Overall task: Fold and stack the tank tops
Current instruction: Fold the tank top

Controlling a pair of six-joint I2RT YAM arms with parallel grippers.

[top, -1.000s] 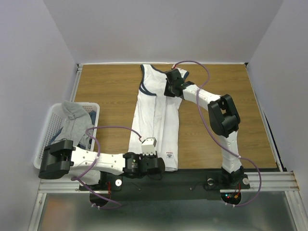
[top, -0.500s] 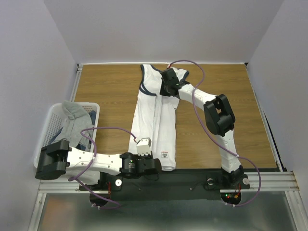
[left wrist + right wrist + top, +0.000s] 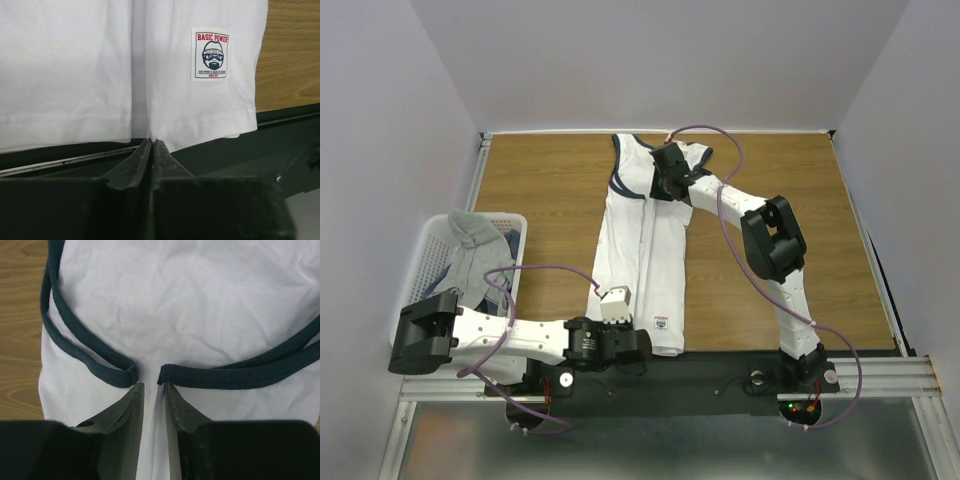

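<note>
So the white tank top [image 3: 645, 250] is laid out as a long narrow strip on the bench [image 3: 540, 190], just right of the basket [image 3: 415, 280]. A grey top [image 3: 470, 245] is heaped inside that basket. The left hand [image 3: 151, 142] sits at the hem end, the end nearer the basket. Its jaws are pressed almost together, and I honestly can't tell if it's pinching cloth. The right hand [image 3: 150, 386] is at the strap end, farthest from the basket. It's open just a narrow bit, tips right at the navy trim [image 3: 85, 345].

Soft matt cloth tank top [image 3: 642, 250], wood-grain table [image 3: 540, 185]
</note>
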